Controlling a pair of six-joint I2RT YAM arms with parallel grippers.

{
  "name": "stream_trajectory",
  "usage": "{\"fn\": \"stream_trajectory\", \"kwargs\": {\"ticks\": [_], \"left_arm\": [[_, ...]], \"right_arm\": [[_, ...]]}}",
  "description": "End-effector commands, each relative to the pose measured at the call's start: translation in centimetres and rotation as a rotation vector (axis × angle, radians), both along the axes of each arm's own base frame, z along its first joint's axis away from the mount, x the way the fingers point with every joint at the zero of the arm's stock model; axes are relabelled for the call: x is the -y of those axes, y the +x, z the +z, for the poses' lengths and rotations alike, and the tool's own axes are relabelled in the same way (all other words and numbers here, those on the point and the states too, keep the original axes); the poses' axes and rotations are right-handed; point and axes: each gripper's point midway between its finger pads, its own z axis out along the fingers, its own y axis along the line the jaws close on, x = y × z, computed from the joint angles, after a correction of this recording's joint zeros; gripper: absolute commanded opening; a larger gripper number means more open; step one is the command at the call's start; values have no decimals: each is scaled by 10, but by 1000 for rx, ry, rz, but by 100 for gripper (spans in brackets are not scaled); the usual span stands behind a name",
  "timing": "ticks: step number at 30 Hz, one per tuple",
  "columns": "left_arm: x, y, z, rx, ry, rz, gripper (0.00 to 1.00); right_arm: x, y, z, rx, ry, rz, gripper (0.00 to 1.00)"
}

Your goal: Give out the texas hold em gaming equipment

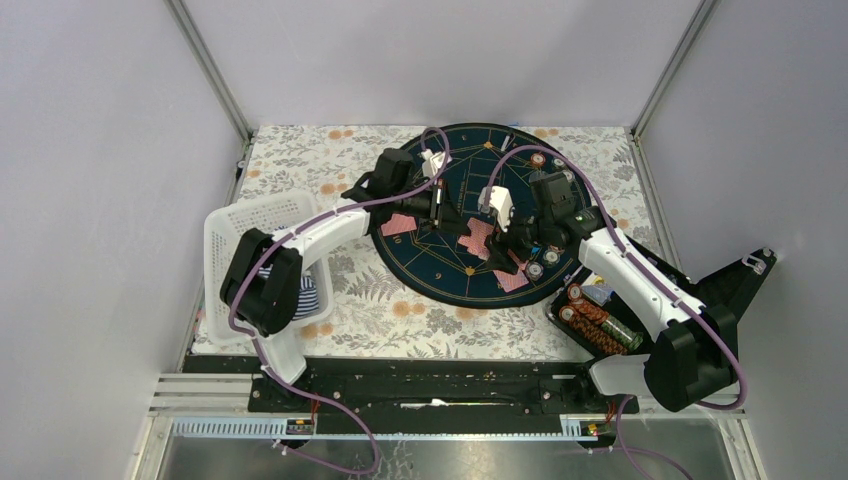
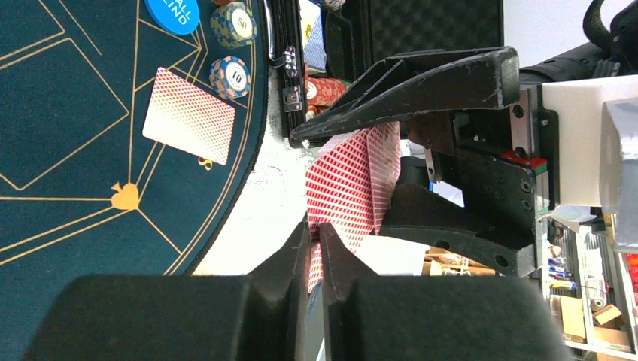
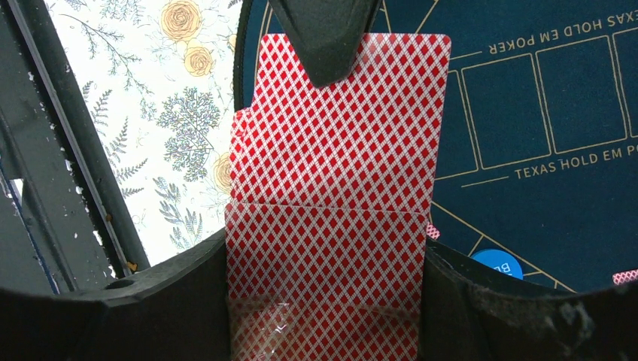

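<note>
My right gripper (image 1: 505,245) is shut on a deck of red-backed cards (image 3: 323,293), held above the round dark blue mat (image 1: 440,268). My left gripper (image 2: 316,229) pinches the end of one card (image 3: 342,128) that sticks out of the deck, and its fingertip (image 3: 323,37) shows in the right wrist view. Single cards lie on the mat (image 1: 398,226) (image 1: 512,281), and one shows in the left wrist view (image 2: 188,114). Chip stacks (image 2: 229,77) (image 2: 233,24) and a blue disc (image 2: 173,11) sit near the mat's edge. The yellow disc is not visible.
A white basket (image 1: 240,222) with the striped cloth (image 1: 305,297) stands at the left. An open black case (image 1: 562,300) with rows of chips (image 1: 595,325) stands at the right front. A floral cloth (image 1: 300,160) covers the table.
</note>
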Motion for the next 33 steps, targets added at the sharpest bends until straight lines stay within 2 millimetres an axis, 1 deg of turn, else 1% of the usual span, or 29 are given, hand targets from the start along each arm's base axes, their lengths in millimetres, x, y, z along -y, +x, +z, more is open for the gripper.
{"fn": "stream_trajectory", "kwargs": {"ticks": [1, 4, 8, 13, 19, 22, 25, 27, 29, 33], "left_arm": [[-7, 3, 15, 65, -18, 20, 8], [-14, 7, 18, 71, -23, 34, 0], [-25, 14, 26, 99, -37, 61, 0], [-46, 29, 35, 118, -53, 107, 0], [-90, 68, 44, 156, -60, 238, 0], [-99, 82, 43, 159, -56, 269, 0], [-93, 91, 38, 147, -54, 263, 0], [-77, 89, 33, 129, -63, 209, 0], [-57, 83, 13, 89, -47, 148, 0], [-14, 58, -20, 41, -40, 31, 0]], "right_arm": [[-8, 6, 23, 85, 44, 13, 0], [-6, 7, 22, 91, 37, 5, 0], [-5, 9, 21, 98, 31, -6, 0], [-3, 11, 21, 102, 27, -18, 0], [-1, 12, 21, 107, 30, -26, 0], [-3, 12, 24, 104, 39, -22, 0], [-3, 11, 27, 108, 47, -20, 0], [-4, 10, 28, 109, 53, -16, 0], [-5, 8, 31, 107, 63, -10, 0], [-7, 5, 34, 106, 79, 6, 0]]}}
